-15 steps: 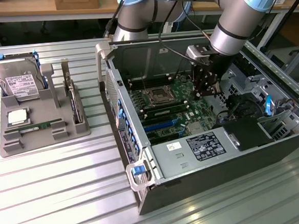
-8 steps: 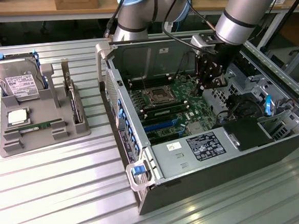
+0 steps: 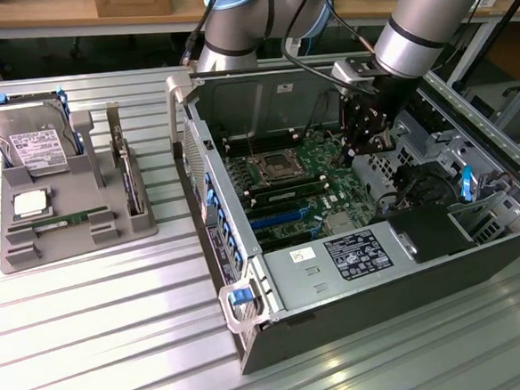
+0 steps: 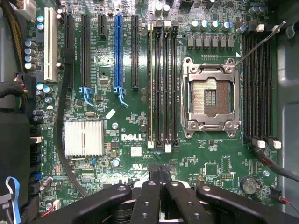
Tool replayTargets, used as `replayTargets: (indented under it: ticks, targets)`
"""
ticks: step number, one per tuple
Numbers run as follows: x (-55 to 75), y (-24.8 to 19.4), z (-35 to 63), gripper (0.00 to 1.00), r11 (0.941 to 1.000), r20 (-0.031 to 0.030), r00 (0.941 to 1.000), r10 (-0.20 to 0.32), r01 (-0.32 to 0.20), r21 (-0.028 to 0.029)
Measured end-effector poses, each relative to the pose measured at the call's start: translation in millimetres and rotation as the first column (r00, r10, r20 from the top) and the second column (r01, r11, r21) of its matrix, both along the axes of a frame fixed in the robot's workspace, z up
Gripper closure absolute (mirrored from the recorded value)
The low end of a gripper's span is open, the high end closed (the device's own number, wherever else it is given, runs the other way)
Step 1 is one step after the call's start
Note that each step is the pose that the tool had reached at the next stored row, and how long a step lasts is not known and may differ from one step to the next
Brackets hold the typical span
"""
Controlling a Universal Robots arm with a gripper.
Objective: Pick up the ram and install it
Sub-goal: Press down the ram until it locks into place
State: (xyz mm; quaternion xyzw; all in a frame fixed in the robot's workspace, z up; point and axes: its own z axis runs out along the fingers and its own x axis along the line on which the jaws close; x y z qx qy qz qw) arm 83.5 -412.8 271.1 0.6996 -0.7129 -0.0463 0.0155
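The ram (image 3: 61, 223) is a thin green stick lying flat in the grey holder tray (image 3: 14, 255) at the exterior view's left, far from my gripper. My gripper (image 3: 370, 143) hangs inside the open computer case, above the motherboard. In the wrist view, the gripper (image 4: 161, 169) has its two black fingertips pressed together with nothing between them. It points down over the board just beside the ends of the black memory slots (image 4: 162, 84). A thin pale edge runs along the outermost slot (image 4: 150, 84).
The tray also holds a silver hard drive (image 3: 33, 139) and a square processor chip (image 3: 30, 204). The empty processor socket (image 4: 210, 95) sits between two banks of slots. The case walls (image 3: 203, 208), drive cage and cables (image 3: 420, 184) surround the gripper.
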Motion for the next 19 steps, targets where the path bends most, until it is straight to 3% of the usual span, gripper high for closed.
replayTargets:
  ticks: [1,3,10,19]
  targets:
    - [0.0,0.0,0.0,0.9,1.0,0.0,1.0,-0.007,0.007,0.0]
    - [0.0,0.0,0.0,0.9,0.9976,0.0,0.9976,-0.069,0.069,0.0001]
    - [0.0,0.0,-0.4,0.9,0.9814,0.0,0.9814,-0.192,0.192,0.0001]
    - [0.0,0.0,-0.6,0.9,0.9388,0.0,0.9388,-0.344,0.344,0.0001]
